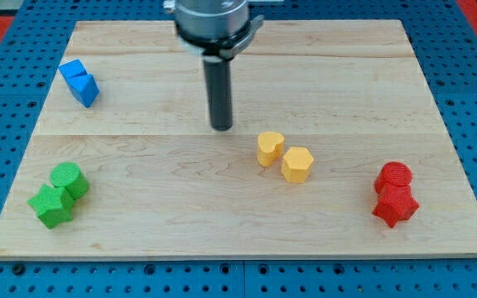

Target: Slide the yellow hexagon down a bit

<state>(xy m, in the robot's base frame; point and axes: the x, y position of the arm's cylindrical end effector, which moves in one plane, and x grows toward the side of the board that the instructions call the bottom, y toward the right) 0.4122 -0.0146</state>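
Observation:
The yellow hexagon (297, 164) lies right of the board's middle. A second yellow block (270, 148), heart-like in shape, touches it on its upper left. My tip (221, 127) is on the board to the upper left of both yellow blocks, apart from them, with a gap of about a block's width to the nearer one.
Two blue blocks (79, 82) sit at the upper left. A green cylinder (69, 179) and a green star-like block (50, 206) sit at the lower left. A red cylinder (395, 175) and a red star-like block (395, 205) sit at the lower right. The wooden board (238, 236) rests on a blue pegboard.

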